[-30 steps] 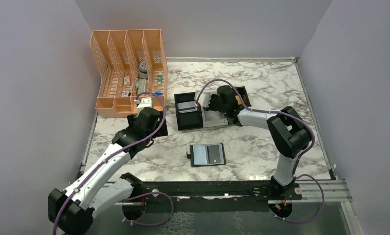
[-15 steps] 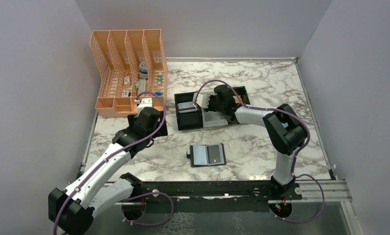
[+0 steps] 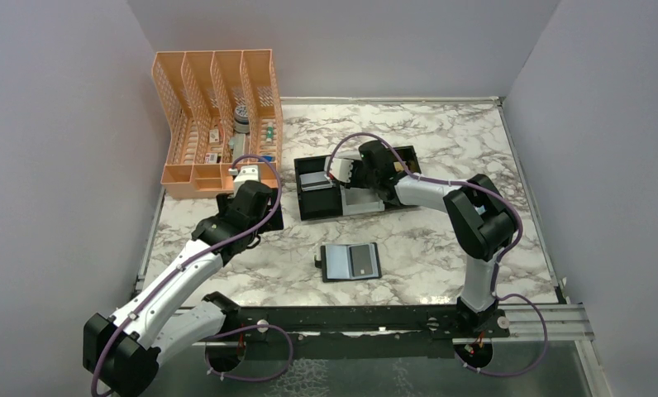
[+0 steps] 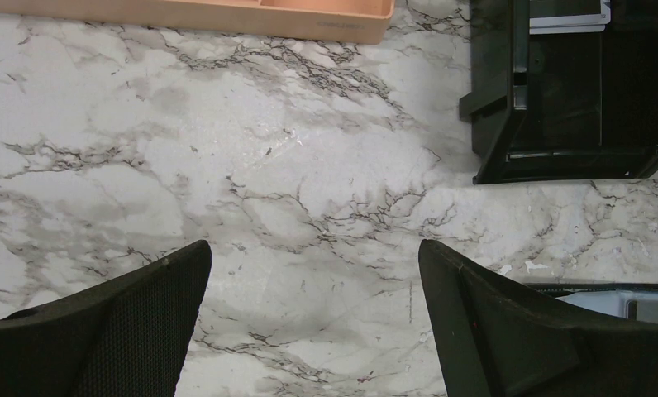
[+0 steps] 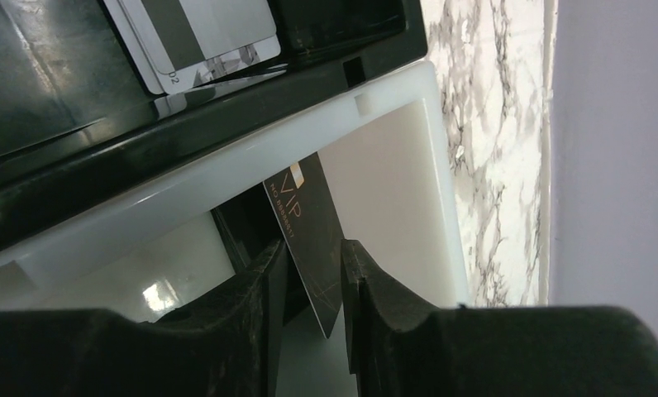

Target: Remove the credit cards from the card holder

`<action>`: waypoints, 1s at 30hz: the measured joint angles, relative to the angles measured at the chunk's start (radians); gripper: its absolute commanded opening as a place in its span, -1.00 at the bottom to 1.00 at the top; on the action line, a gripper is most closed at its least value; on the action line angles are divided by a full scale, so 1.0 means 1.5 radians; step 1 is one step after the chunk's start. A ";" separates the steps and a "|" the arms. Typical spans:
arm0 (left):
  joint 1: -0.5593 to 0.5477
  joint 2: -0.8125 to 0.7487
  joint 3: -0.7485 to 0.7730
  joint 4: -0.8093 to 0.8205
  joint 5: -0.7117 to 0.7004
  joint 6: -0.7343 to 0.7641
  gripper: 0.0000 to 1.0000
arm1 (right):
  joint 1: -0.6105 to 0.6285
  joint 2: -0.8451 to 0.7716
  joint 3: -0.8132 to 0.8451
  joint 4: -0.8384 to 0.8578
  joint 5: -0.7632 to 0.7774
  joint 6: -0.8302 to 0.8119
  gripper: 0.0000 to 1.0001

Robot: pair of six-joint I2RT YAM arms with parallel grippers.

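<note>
Marble desk (image 3: 441, 132): card drop at white tray (image 5: 392, 165).
Right jaws stand slightly apart around a black card (image 5: 307, 240) held on edge in the tray, likely for release. Left jaws are wide apart, idle. Holder (image 3: 336, 263) lies open mid-desk with a grey card (image 3: 362, 260) inside.

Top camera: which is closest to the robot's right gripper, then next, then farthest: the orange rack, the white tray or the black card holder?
1. The white tray: right beneath the right gripper, at the back middle.
2. The card holder: lying open toward the front, in the middle.
3. The orange rack: far off in the back left corner.
</note>
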State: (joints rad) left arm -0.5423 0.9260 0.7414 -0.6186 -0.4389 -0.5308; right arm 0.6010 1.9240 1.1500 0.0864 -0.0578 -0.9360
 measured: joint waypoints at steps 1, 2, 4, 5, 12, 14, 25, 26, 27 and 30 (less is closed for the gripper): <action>0.000 0.001 0.000 0.000 0.000 0.000 0.99 | 0.000 0.000 0.000 -0.003 -0.001 0.000 -0.37; 0.000 0.001 0.000 0.000 0.000 0.001 0.98 | 0.000 0.000 0.000 -0.007 -0.001 0.000 -0.37; 0.000 0.001 0.000 0.000 0.000 0.002 0.98 | 0.000 0.000 0.000 -0.014 -0.003 0.000 -0.36; 0.000 0.001 0.000 0.000 0.000 0.002 0.99 | 0.000 0.000 0.001 -0.021 -0.003 0.000 -0.35; 0.000 0.001 0.000 0.000 0.000 0.003 0.99 | 0.000 0.000 0.006 -0.045 -0.005 0.000 -0.35; 0.000 0.002 0.000 0.000 0.001 0.004 0.98 | 0.000 0.000 0.006 -0.045 -0.005 0.000 -0.35; 0.000 0.006 0.001 0.000 0.003 0.007 0.99 | -0.001 0.000 0.007 -0.044 -0.005 0.009 -0.35; 0.000 0.006 0.001 0.000 0.004 0.007 0.99 | -0.001 -0.001 0.007 -0.040 -0.005 0.014 -0.34; 0.000 0.006 0.001 0.000 0.004 0.007 0.99 | -0.001 -0.002 0.007 -0.036 -0.005 0.020 -0.34; 0.000 0.006 0.001 0.000 0.008 0.009 0.99 | -0.001 -0.020 0.003 -0.018 -0.006 0.048 -0.31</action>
State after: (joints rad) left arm -0.5423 0.9352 0.7425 -0.6186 -0.4271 -0.5175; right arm 0.6003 1.8942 1.1542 0.0593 -0.0666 -0.8642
